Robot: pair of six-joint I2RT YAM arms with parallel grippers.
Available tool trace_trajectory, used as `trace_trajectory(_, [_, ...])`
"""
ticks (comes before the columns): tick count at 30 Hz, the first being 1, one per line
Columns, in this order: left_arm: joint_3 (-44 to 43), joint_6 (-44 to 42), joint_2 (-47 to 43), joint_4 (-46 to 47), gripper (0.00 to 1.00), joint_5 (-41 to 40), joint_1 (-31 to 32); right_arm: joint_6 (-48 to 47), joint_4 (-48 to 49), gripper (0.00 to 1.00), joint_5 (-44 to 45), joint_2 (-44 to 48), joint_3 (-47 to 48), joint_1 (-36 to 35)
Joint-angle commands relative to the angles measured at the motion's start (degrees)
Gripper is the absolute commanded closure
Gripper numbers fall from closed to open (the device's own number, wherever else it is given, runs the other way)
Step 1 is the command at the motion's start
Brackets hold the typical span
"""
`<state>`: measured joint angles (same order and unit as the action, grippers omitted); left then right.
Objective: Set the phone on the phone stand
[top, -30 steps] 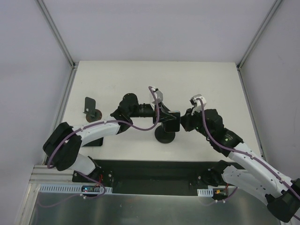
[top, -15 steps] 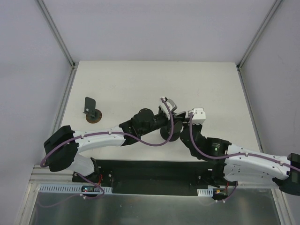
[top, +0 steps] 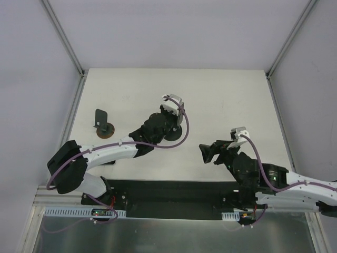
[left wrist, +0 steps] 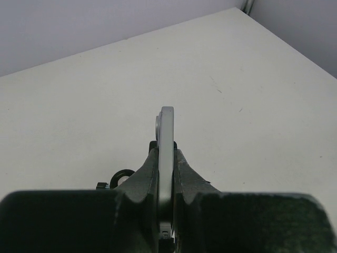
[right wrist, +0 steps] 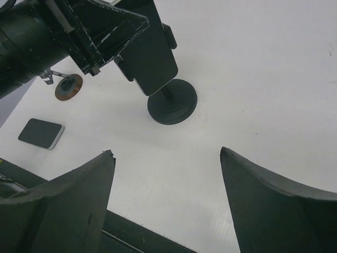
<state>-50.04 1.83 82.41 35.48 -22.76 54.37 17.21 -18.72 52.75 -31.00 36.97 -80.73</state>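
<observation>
Phone stand [right wrist: 172, 103] has shifted, pinched by left pincer [left wrist: 166, 158]; right pincer [right wrist: 167, 154] has backed off, spread wide.

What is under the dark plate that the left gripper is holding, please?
A short stem and a round black base on the table. The left gripper covers the upper end of the dark plate.

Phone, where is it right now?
Right wrist view, upper left: the phone is in the black stand, held by the left gripper.

Two phones [right wrist: 41, 133], one black stand [right wrist: 172, 103], one brown-based stand [top: 103, 126].
</observation>
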Motion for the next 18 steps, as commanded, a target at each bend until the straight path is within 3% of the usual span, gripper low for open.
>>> trace_trajectory(1, [3.71, -1.91, -5.22, -3.23, 1.00, 0.52, 1.00, -4.91, -5.43, 0.14, -1.52, 4.37, -0.41, 0.13])
trace_trajectory(5, [7.41, -1.91, -12.26, -6.21, 1.00, 8.77, 0.91, -5.35, -8.61, 0.10, -0.46, 8.23, -1.19, 0.48])
trace_trajectory(9, [11.98, -2.44, -21.84, -7.36, 1.00, 26.68, 0.74, -5.70, -9.49, 0.07, 0.33, 11.49, -2.16, 0.84])
trace_trajectory(10, [13.12, -2.35, -25.25, -7.62, 1.00, 34.64, 0.74, -5.79, -9.75, 0.07, 0.42, 11.84, -2.25, 0.92])
trace_trajectory(13, [15.14, 0.00, -29.83, -7.54, 1.00, 42.25, 0.39, -6.23, -10.02, 0.07, 0.86, 11.93, -1.99, 1.01])
trace_trajectory(18, [16.81, 3.18, -30.47, -4.47, 1.00, 54.04, -0.05, -6.58, -9.93, 0.06, 0.42, 10.01, -0.76, 1.10])
